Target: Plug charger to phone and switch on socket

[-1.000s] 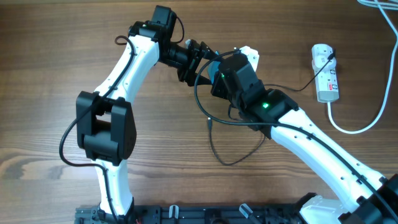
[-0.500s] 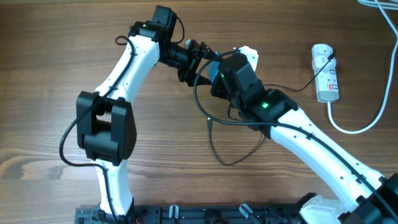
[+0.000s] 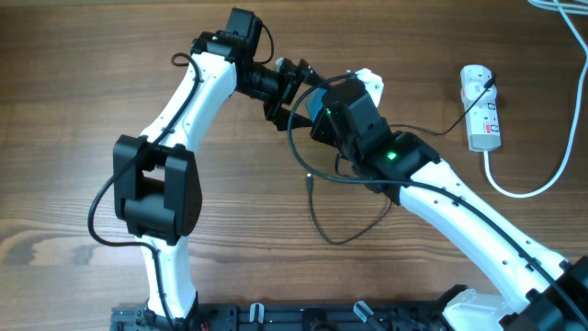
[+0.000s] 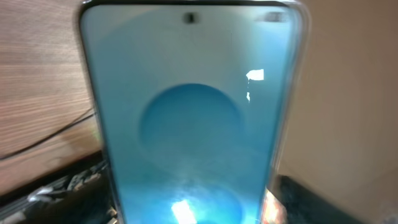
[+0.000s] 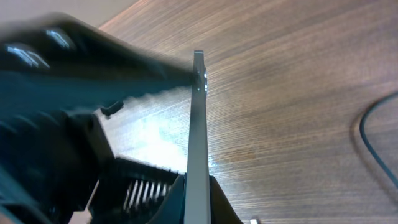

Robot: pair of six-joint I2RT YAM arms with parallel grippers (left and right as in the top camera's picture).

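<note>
Starting at the right pincer [image 5: 198,184]: nearly closed, clamped on the two flat faces of the phone [image 5: 198,124], seen edge-on against the counter [image 5: 298,93]. Over to the left pincer [image 4: 193,208]: spread wide, flanking the phone's long edges; too blurred to tell whether pressing or merely alongside. Placing the phone, then: right between the two pincers, turquoise screen facing the left wrist.

Judging the handling: rigid, thin, light, slick on the glass, easy to crack if squeezed hard or dropped. Best taken by the rim or across the faces, away from the port end. Cannot make out the port from here.

Moving outward: spotting the charger [image 3: 333,241] lying loose in a loop on the counter, in neither pincer, connector [image 3: 310,182] resting just beside the right arm [image 3: 459,207]. Expect a limp, springy cable, prone to twist and drag; pinch just behind the metal tip to steer it straight.

Further out, finding the socket [image 3: 480,110] well apart from the phone, black lead running from it toward the arms, white cord [image 3: 524,188] curling away beside it. Switch too small to read.

In the way: both wrists crowded over the phone, leaving little room at its ends; cable loop tucked under the right arm, likely to snag on a lift.
</note>
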